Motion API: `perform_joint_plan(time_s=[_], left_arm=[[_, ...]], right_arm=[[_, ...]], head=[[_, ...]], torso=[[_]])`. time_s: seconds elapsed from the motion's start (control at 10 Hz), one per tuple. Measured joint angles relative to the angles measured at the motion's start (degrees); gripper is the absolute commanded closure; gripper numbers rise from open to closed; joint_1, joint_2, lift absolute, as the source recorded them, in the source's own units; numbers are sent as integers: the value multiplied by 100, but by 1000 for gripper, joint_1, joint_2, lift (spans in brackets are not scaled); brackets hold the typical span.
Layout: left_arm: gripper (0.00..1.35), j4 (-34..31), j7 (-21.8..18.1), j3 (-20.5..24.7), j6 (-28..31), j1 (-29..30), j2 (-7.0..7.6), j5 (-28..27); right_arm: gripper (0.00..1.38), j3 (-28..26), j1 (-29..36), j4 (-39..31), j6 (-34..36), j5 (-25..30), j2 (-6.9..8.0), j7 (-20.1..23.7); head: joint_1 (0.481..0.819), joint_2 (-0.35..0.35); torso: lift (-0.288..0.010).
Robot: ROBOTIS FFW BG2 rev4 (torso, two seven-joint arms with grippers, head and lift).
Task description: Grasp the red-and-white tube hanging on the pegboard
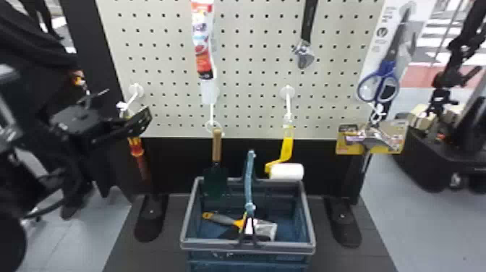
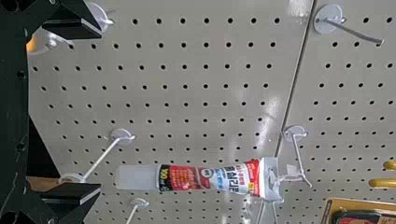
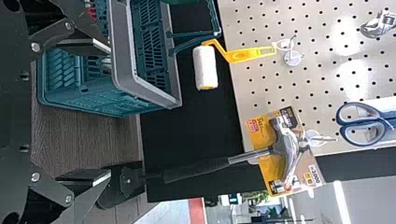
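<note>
While the left gripper point(image 1: 143, 121) is spread wide and holds nothing, it sits raised at the left of the head view. It is level with the lower hook row of the pegboard point(image 1: 253, 54) and just in front of a red-and-yellow screwdriver point(image 1: 137, 152). It is well apart from the red-and-white tube point(image 1: 202, 43), lower and to its left. In its wrist view both fingers point(image 2: 77, 193) are far apart and touch nothing.

Right gripper point(image 3: 93, 112): also released and empty, fingers wide. Its wrist view looks past them at the basket point(image 3: 140, 60) and the board's right side.

The basket is teal with a grey rim and stands on a dark wood-grain board point(image 1: 119, 253) at the foot of the pegboard, blue handle upright. A scraper point(image 1: 224, 220) with a grey-and-yellow handle lies flat inside. The rest of the contents are too dark to tell.

Lower row on the pegboard:
- A trowel point(image 1: 216, 173) with a wooden handle, blade down by the basket's back rim.
- A paint roller point(image 1: 286, 170) on a yellow handle, just above that rim.
- A carded hammer point(image 1: 372, 137) at the bottom right corner.

Upper row:
- The tube is left of centre, hung by its flat end with the white cap down, roughly above the trowel's hook.
- A wrench point(image 1: 303, 50) hangs to its right.
- Blue-handled scissors point(image 1: 378, 85) on a card are at the far right.
</note>
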Motion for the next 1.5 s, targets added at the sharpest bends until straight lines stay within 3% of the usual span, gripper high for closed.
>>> perform_joint_plan(time_s=[0.2,0.4,0.8,1.1,1.2,1.3,1.4,1.5], left_arm=[[148,516,-95,-402,291,-720,173,535],[147,729,-115,-723,485,-1295,232,773],[148,1313,-116,-1387,744,-2114,208,1829],[159,1682,-116,-1704,701,-2504,96,1947],[384,1806,-116,-1768,642,-2598,99,1907],[918,1858,-116,-1801,584,-2633,106,1853],[1162,1914,-115,-1821,531,-2636,107,1836],[1179,1948,-110,-1830,512,-2636,111,1822]], right_arm=[[344,0,-14,-1,11,18,1,2],[344,0,-43,-11,33,41,1,0],[344,0,-62,-29,96,86,-7,0],[344,0,-88,-21,113,104,-8,0],[344,0,-90,-16,114,103,-14,2],[344,0,-88,-15,114,98,-16,2],[344,0,-81,-15,114,94,-20,1],[344,0,-79,-22,114,91,-24,0]], head=[[549,0],[549,0],[549,0],[549,0],[549,0],[549,0],[549,0],[549,0]], torso=[[-100],[-100],[-100],[-100],[-100],[-100],[-100],[-100]])
